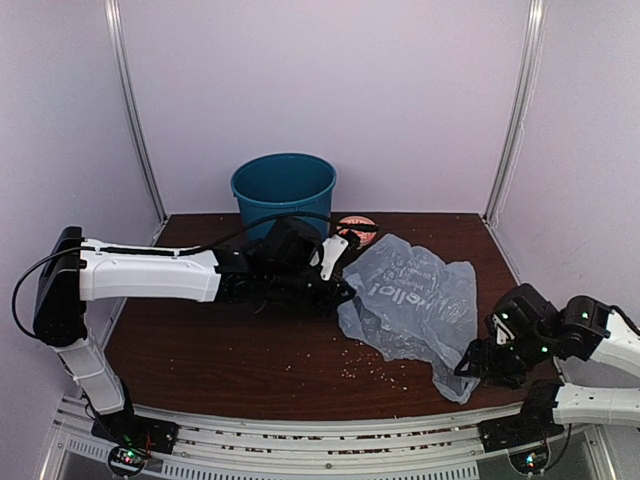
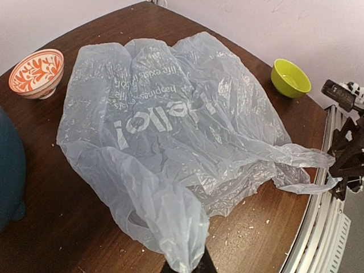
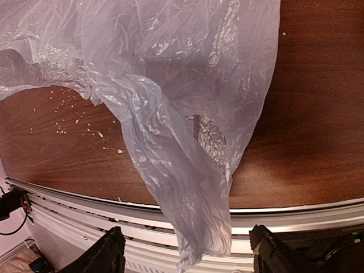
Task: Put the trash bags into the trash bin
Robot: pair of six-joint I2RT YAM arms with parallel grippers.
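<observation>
Grey-blue crinkly bag (image 1: pixel 415 300) lies rumpled on wooden table (image 1: pixel 220 350); left gripper (image 2: pixel 183 266) pinches its corner, right gripper (image 3: pixel 186 251) stands with fingers apart.

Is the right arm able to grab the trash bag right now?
Probably yes: the right gripper stands open, with a corner of the trash bag hanging between its fingers, nothing blocking.

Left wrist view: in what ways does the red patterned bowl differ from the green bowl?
The red patterned bowl is white with an orange-red leaf design, while the green bowl is plain lime. The red patterned bowl stands left of the plastic bag, close to the blue bin; the green bowl stands on the bag's right side, near the edge of the table. Both are small, round, upright and empty.
</observation>
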